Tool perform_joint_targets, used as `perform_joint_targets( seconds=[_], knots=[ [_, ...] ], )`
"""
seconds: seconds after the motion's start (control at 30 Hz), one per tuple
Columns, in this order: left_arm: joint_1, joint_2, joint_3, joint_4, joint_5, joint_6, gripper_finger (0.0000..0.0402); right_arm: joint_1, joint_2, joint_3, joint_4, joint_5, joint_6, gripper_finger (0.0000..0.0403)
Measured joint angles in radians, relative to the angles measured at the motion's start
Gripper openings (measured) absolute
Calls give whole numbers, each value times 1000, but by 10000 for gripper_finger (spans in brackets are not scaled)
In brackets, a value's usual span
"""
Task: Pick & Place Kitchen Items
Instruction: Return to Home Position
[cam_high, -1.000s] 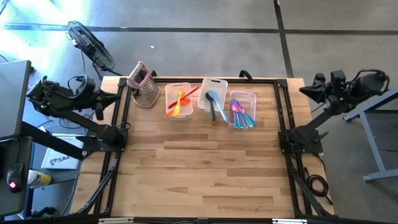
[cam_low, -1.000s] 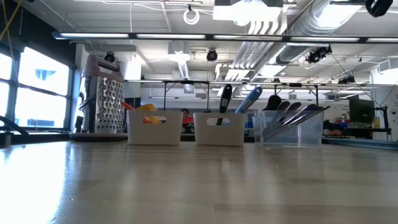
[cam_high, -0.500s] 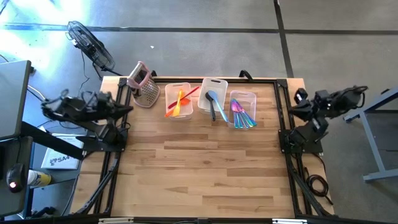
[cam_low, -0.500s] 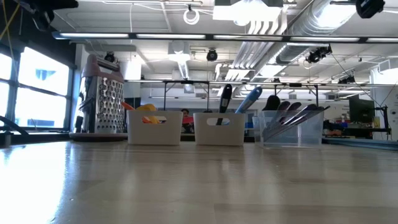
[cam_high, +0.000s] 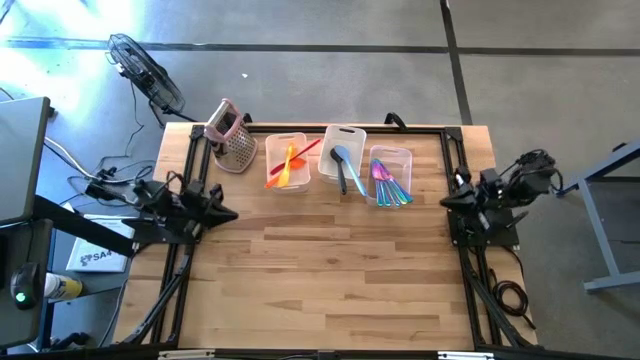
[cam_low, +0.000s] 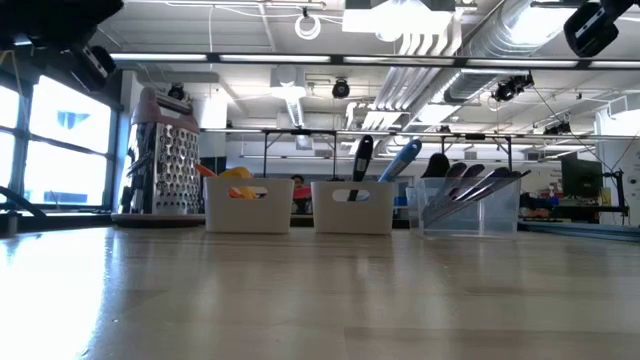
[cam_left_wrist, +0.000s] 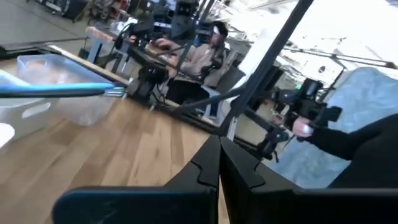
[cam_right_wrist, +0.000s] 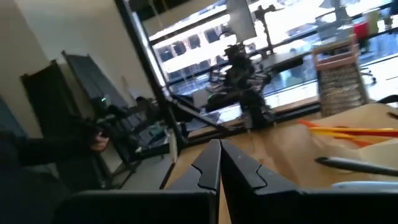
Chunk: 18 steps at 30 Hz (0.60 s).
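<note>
The kitchen items lie in three bins at the table's far side. Orange, red and yellow utensils (cam_high: 290, 160) are in the left bin (cam_high: 272, 150). A blue spatula and a dark utensil (cam_high: 345, 165) are in the middle bin (cam_high: 345, 133). Purple, blue and green ones (cam_high: 390, 183) are in the right bin (cam_high: 400, 155). In the low view their handles stick up over the bin rims (cam_low: 400, 160). My left gripper (cam_high: 228, 213) (cam_left_wrist: 219, 163) is shut over the table's left edge and holds nothing. My right gripper (cam_high: 446, 201) (cam_right_wrist: 219, 157) is shut over the right edge, also with nothing in it.
A metal box grater (cam_high: 232, 135) with a pink handle stands at the far left corner. The black frame rails (cam_high: 197, 180) run along the table's sides. Bare wood (cam_high: 330, 270) spans the middle and near part. A person (cam_left_wrist: 208, 53) sits beyond the table.
Both arms have swung in from outside the table and sunk. My left gripper has come down toward the table's left edge and tipped level, pointing right. My right gripper has come down toward the right edge, pointing left. Both have stayed shut. The utensils have not moved.
</note>
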Motion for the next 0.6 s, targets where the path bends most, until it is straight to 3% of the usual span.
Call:
perform_joint_targets(
  seconds=[0.6],
  knots=[
    [0, -1, -26, 55, -6, 7, 0, -47, -1, -326, 261, -137, 69, 4]
  ],
)
